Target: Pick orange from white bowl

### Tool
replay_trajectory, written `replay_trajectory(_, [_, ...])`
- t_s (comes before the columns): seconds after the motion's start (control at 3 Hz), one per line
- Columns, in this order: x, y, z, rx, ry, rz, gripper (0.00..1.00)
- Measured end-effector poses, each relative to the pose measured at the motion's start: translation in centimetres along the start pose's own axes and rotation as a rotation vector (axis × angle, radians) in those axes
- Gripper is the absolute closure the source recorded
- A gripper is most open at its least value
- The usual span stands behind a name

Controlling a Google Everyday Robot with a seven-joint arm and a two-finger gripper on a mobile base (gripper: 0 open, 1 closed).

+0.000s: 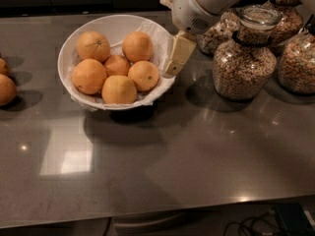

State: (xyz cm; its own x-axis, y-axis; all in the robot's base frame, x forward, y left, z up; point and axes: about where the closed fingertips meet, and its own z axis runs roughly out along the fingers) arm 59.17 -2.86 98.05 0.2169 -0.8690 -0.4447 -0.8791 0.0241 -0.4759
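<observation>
The white bowl (74, 45), lined with crumpled white paper, sits at the back left of the grey counter and holds several oranges. The orange (137, 45), deep-coloured with plain skin, lies at the bowl's back right. A smaller orange with a green stem dot (143, 75) and a paler yellowish one (119, 90) lie in front of it. My gripper (174, 63) hangs from the white arm (206, 4), pointing down just outside the bowl's right rim, to the right of the orange. It holds nothing that I can see.
Four glass jars of grain stand at the back right, the nearest (243, 58) close to the arm. Two loose oranges (6, 88) lie at the counter's left edge. The counter's front edge (157, 210) runs along the bottom.
</observation>
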Motion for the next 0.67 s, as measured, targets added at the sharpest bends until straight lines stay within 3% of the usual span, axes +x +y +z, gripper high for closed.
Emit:
replay_trajectory(0.33, [-0.2, -1.0, 1.5, 0.048, -0.045, 0.016, 0.0])
replay_trajectory(0.67, [-0.9, -3.1, 2.7, 0.104, -0.076, 0.019, 0.19])
